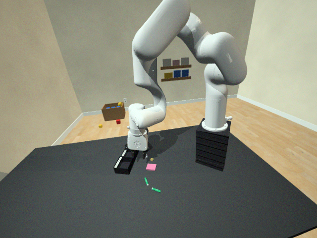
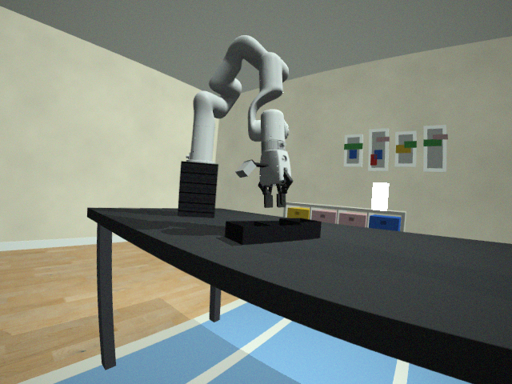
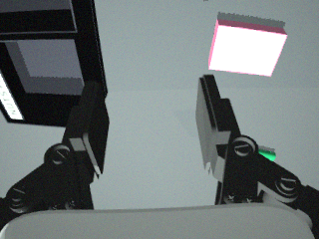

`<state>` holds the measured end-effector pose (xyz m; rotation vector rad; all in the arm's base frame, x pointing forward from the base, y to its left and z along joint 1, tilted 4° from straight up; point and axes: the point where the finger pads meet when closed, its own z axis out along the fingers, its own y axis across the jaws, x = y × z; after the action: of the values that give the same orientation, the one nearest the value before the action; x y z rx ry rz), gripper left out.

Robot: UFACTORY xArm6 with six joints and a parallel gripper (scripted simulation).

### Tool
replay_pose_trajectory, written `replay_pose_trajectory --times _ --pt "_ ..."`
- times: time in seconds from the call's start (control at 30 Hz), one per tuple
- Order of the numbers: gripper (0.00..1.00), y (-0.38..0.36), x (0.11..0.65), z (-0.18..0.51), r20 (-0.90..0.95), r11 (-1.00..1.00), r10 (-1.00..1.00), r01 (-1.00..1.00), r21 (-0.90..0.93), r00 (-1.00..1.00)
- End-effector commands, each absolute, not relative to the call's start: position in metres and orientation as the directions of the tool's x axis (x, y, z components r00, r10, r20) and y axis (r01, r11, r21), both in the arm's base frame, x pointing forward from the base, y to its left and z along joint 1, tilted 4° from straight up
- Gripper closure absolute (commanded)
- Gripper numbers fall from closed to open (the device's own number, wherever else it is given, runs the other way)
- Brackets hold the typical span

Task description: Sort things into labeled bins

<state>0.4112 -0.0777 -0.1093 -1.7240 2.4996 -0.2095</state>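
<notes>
A black row of bins [image 1: 122, 171] [image 2: 269, 236] [image 3: 91, 40] with white labels stands on the table. My gripper [image 1: 139, 153] [image 2: 274, 201] [image 3: 151, 98] is open and empty. It hangs above the table just right of the bins' far end. A pink pad [image 1: 151, 166] [image 3: 247, 48] lies flat to the right of the bins. A small yellow nut [image 1: 151, 159] lies just beyond the pad. Two green cylinders [image 1: 146, 181] [image 1: 155, 189] lie nearer the front; a bit of one [image 3: 267, 154] shows behind my right finger in the wrist view. What shows of the bins' insides is empty.
The arm's black pedestal [image 1: 212, 148] [image 2: 198, 188] stands at the table's back right. The dark table [image 1: 77, 205] [image 2: 372, 264] reaches wide around the things.
</notes>
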Motion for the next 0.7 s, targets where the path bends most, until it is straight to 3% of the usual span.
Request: replay_pose_trajectory --times 0.0,0.67 --pt "0.44 -0.078 0.415 -0.108 0.017 0.2 -0.978 -0.965 -0.169 -0.206" --pt "0.44 -0.077 0.426 -0.106 0.095 -0.385 -0.922 -0.914 -0.132 0.375"
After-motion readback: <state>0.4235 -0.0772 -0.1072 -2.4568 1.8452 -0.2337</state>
